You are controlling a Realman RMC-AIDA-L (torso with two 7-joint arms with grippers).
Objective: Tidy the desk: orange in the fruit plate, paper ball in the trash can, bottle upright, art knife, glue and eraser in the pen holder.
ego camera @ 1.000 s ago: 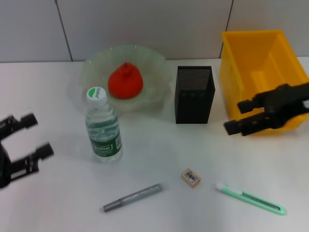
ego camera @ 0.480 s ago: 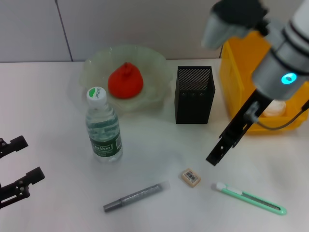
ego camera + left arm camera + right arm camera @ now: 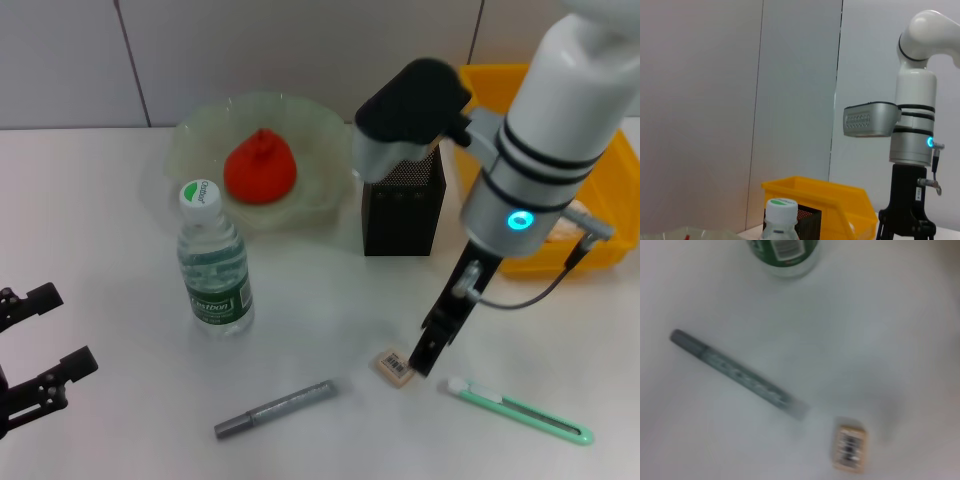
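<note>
My right gripper point(image 3: 423, 358) points down, open, its tips a few centimetres above the table and right beside the tan eraser point(image 3: 393, 366), which also shows in the right wrist view point(image 3: 851, 447). The grey glue point(image 3: 273, 408) lies left of the eraser, and the mint-green art knife point(image 3: 520, 410) lies to its right. Upright at centre left stands the bottle point(image 3: 213, 262). The orange point(image 3: 259, 167) rests in the fruit plate point(image 3: 320, 130). A pale paper ball point(image 3: 562, 232) lies inside the yellow trash can point(image 3: 490, 85). Nothing is between the fingers of my open left gripper point(image 3: 65, 330).
The black pen holder point(image 3: 400, 215) stands behind the right gripper, partly hidden by the right wrist housing point(image 3: 405, 115). The right arm point(image 3: 545, 140) crosses in front of the trash can. A grey wall runs along the table's back edge.
The right arm has come down beside the eraser. The left gripper drew back toward the lower left, then held still.
</note>
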